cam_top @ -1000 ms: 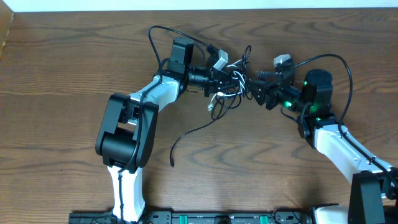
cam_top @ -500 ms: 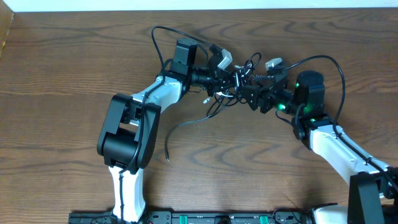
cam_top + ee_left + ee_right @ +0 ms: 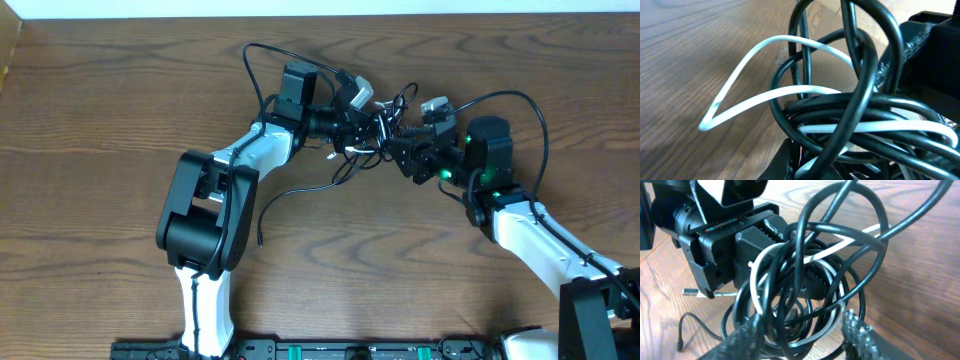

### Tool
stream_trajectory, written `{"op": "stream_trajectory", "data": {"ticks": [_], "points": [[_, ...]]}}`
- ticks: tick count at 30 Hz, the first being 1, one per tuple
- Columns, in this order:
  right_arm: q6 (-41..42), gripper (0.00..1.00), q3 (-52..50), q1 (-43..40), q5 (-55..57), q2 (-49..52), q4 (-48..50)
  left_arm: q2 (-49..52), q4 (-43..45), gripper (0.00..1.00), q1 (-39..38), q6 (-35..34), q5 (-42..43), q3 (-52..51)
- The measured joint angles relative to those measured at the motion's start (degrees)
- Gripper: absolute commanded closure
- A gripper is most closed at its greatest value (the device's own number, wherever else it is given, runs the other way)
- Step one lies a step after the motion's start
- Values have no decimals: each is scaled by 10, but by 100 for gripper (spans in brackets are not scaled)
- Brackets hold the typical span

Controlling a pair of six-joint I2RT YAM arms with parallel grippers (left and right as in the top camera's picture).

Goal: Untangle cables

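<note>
Two grippers meet at the top middle of the overhead view. The left gripper (image 3: 360, 124) is clamped tight on the cables (image 3: 385, 115), a knot bunched just to its right. The right gripper (image 3: 802, 332) has its fingers (image 3: 747, 335) apart, one on each side of the knot's lower loops. A loose black end (image 3: 300, 187) trails toward the lower left, nearer the left arm.
</note>
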Motion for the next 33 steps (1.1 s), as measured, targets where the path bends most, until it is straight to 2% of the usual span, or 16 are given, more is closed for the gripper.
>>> {"op": "stream_trajectory", "data": {"ticks": [12, 18, 26, 27, 30, 33], "points": [[0, 55, 0, 0, 48, 0, 0, 0, 0, 92, -12, -2, -11, 0], [0, 60, 0, 1, 66, 0, -6, 0, 0, 92, -13, -4, -12, 0], [-1, 75, 0, 1, 77, 0, -8, 0, 0, 92, -23, -11, -14, 0], [-1, 78, 0, 1, 78, 0, -8, 0, 0, 93, -24, -13, -14, 0], [-3, 99, 0, 2, 80, 0, -9, 0, 1, 93, -31, -16, -14, 0], [-5, 99, 0, 2, 80, 1, -8, 0, 0, 93, -34, -17, -14, 0]]}}
